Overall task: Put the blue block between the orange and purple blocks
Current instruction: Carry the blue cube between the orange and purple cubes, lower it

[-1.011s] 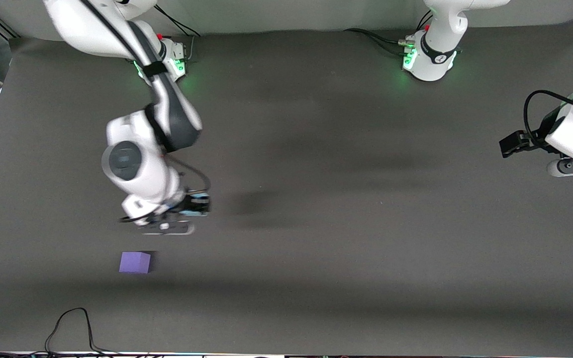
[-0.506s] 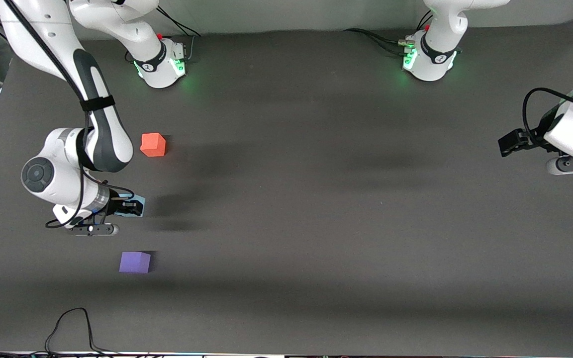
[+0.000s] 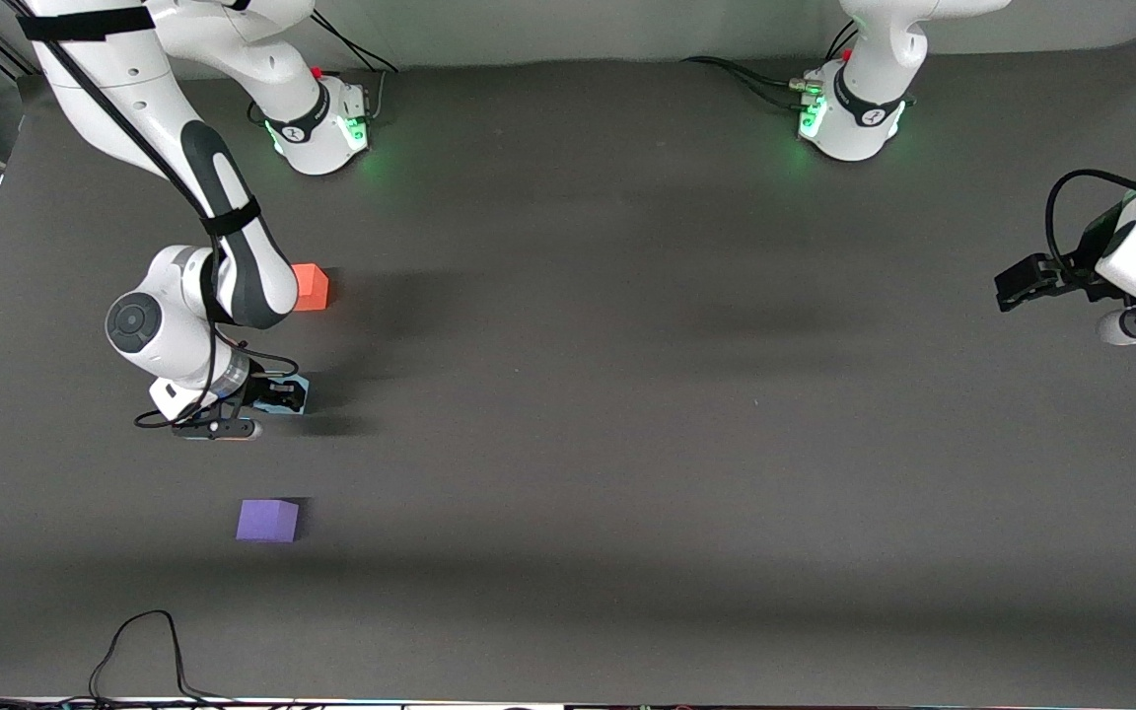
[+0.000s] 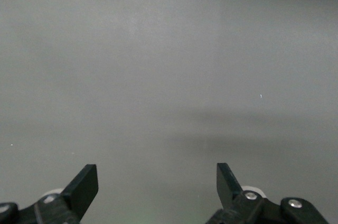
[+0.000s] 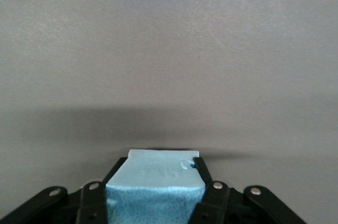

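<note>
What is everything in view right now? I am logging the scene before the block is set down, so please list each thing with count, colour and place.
blue block: one, light blue, gripped in the right hand, between the other two blocks.
orange block: one, orange-red, on the table, farther from the front camera, partly hidden by the right arm.
purple block: one, violet, nearer the front camera.
cable: one, black, at the table's near edge.
table: one, dark grey.
right hand: shut on the blue block.
left hand: open, waiting at the left arm's end.

The right gripper clamps the blue block between its fingers, above the grey table.
</note>
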